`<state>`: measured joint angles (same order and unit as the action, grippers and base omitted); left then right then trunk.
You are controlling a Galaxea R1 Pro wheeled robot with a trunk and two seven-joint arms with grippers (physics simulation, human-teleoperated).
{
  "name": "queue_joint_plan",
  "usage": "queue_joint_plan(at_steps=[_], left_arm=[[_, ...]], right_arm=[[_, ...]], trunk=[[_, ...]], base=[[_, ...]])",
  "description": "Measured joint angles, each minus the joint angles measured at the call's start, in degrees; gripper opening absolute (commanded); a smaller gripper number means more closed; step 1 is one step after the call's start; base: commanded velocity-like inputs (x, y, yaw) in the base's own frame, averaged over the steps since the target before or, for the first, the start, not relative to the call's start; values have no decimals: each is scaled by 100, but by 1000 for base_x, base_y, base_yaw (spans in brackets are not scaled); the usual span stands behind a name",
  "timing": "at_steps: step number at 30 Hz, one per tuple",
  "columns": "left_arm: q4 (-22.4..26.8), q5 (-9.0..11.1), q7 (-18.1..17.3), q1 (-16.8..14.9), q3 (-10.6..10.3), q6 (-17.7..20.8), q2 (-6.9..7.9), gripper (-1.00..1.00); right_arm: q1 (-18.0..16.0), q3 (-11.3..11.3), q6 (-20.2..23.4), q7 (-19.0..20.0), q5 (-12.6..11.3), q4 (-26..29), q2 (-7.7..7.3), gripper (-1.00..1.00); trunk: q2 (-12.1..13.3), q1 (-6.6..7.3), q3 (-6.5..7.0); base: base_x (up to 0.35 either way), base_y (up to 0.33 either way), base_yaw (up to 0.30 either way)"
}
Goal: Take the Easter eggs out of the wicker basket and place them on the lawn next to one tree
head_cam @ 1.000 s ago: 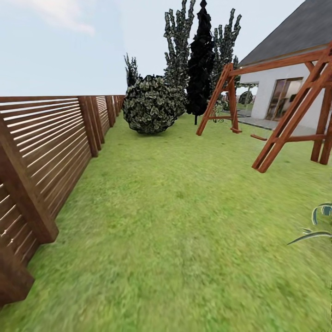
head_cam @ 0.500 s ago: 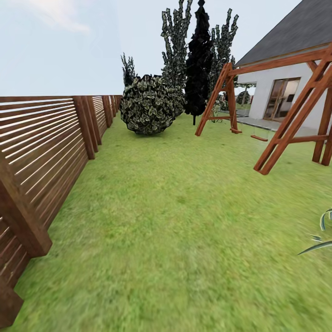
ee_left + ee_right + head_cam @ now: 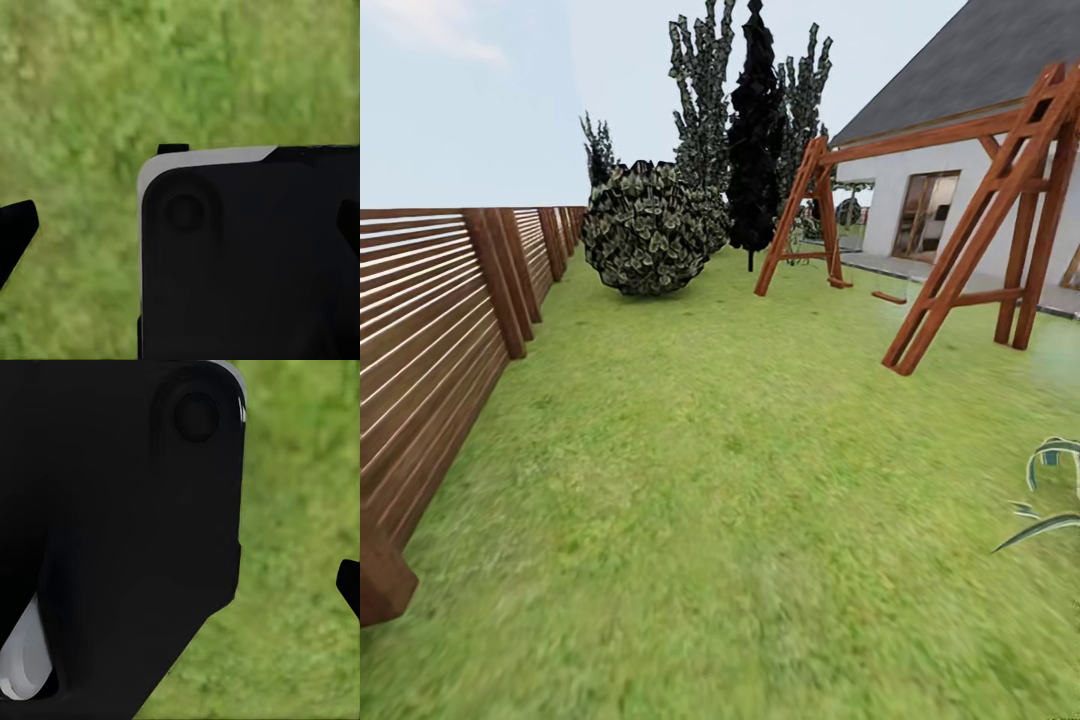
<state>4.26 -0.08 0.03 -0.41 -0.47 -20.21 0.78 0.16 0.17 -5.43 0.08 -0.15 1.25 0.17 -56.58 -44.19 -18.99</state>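
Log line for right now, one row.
phase: driving over lawn | fence at left | swing frame and house at right | round bush ahead | grippers: state unclear

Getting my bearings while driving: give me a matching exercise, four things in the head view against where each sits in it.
Things:
1. slatted wooden fence
2. round leafy bush
3. wooden swing frame
4. white house

Places:
A. far right, behind the swing frame
B. along the left edge
C. right of centre, on the lawn
D. far end of the lawn, left of centre

Pairs: 1-B, 2-D, 3-C, 4-A
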Motion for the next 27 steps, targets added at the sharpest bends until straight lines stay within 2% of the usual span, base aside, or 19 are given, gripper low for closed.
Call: queue_joint_plan(at_steps=[14,27], left_arm=[[0,0,0,0,0,0,0,100],[-2,0,1,0,0,0,0,100]], right_arm=[[0,-4,0,0,0,0,0,100],[0,-8,-6,0,0,0,0,100]], trunk=[[0,0,87],[0,0,123]], base=[[336,136,-198],[336,136,-73]])
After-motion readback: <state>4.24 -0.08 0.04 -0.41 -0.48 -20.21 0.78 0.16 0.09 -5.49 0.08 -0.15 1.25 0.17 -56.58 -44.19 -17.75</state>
